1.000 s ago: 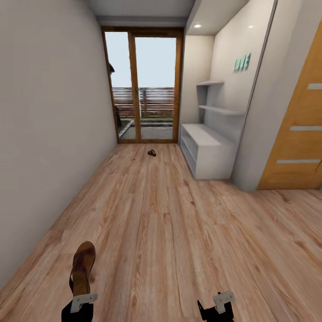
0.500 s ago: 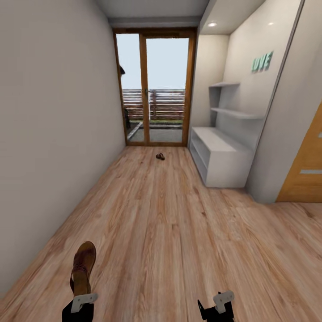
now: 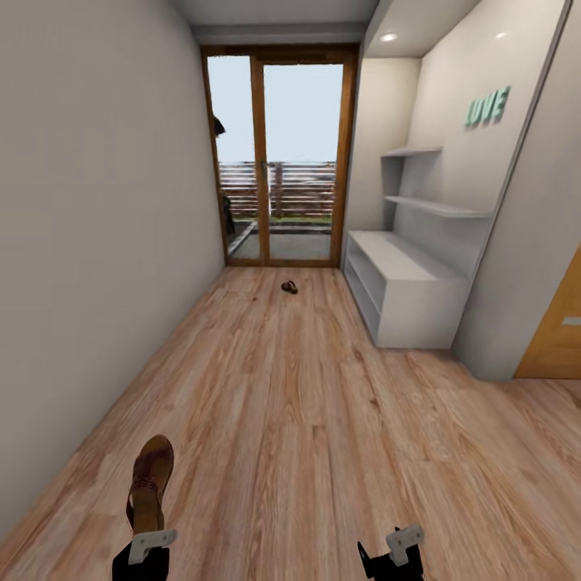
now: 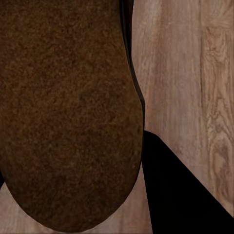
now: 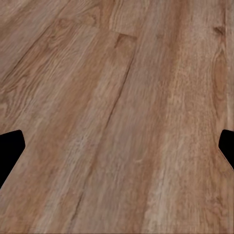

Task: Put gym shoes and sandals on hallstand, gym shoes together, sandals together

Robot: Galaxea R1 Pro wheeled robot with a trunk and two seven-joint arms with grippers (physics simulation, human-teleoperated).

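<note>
My left gripper (image 3: 148, 542) is shut on a brown sandal (image 3: 149, 480), held low at the left with its toe pointing away from me. In the left wrist view the sandal's dark brown sole (image 4: 68, 112) is very close, with a black finger (image 4: 180, 195) beside it. The second sandal (image 3: 289, 286) lies far off on the corridor floor (image 3: 307, 420), near the glass door. The pale grey hallstand (image 3: 407, 294) stands along the right wall, its bench top and shelves bare. My right gripper (image 3: 395, 553) hangs open over bare planks, fingertips (image 5: 9, 151) wide apart. The gym shoes are out of view.
A plain wall (image 3: 89, 242) runs down the left side. A wood-framed glass door (image 3: 278, 153) closes the far end. An orange wooden door (image 3: 561, 331) sits at the right, past the hallstand's alcove. Wide plank flooring lies between me and the hallstand.
The whole view has shifted: the hallstand and far sandal sit further right and look a little closer, and the orange door has slid to the edge. Both grippers hold as before.
</note>
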